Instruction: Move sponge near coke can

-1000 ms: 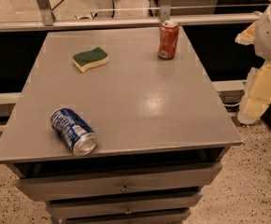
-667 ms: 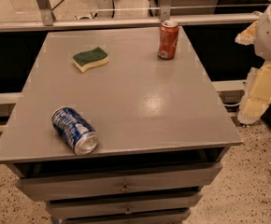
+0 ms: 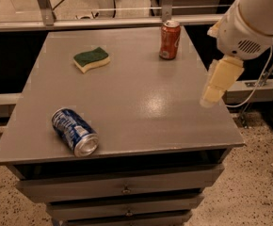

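While pincer (image 3: 210, 97) hangs beside grey tabletop (image 3: 141, 93), speckled floor (image 3: 252, 187) below

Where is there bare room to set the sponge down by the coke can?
The middle of the table is the widest bare patch, bordered by the sponge back left, the coke can back right and the blue can front left. The strip left of the coke can is bare too. The pincer hangs at the right edge, the tightest side.

White arm (image 3: 255, 18) upper right, tool (image 3: 211, 96) hanging downward
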Controlling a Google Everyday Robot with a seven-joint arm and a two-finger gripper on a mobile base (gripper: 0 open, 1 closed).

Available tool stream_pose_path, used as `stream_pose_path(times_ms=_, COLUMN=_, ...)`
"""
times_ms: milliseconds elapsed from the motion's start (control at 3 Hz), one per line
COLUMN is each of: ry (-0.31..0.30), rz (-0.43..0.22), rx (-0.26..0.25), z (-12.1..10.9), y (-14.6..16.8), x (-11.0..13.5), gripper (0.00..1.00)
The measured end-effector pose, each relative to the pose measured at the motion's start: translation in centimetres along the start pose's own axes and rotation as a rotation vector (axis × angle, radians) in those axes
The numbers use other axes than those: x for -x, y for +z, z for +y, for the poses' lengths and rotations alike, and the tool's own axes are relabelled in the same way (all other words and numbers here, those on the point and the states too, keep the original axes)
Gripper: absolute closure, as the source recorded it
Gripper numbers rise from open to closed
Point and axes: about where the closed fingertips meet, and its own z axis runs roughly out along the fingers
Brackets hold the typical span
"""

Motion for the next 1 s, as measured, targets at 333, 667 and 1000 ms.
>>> stream_pose_path(times_ms=333, ry=-0.028, rz=-0.080, rx=-0.067, z=-4.7, y=4.4, x=4.8, gripper=0.00)
stream_pose_path(times_ms=667, ry=-0.058, rz=-0.148, rx=-0.125, z=-8.2, y=7.2, x=8.4, gripper=0.00)
stream_pose_path(times_ms=1000, ry=-0.058, rz=-0.148, rx=-0.125, z=-8.2, y=7.2, x=8.4, gripper=0.00)
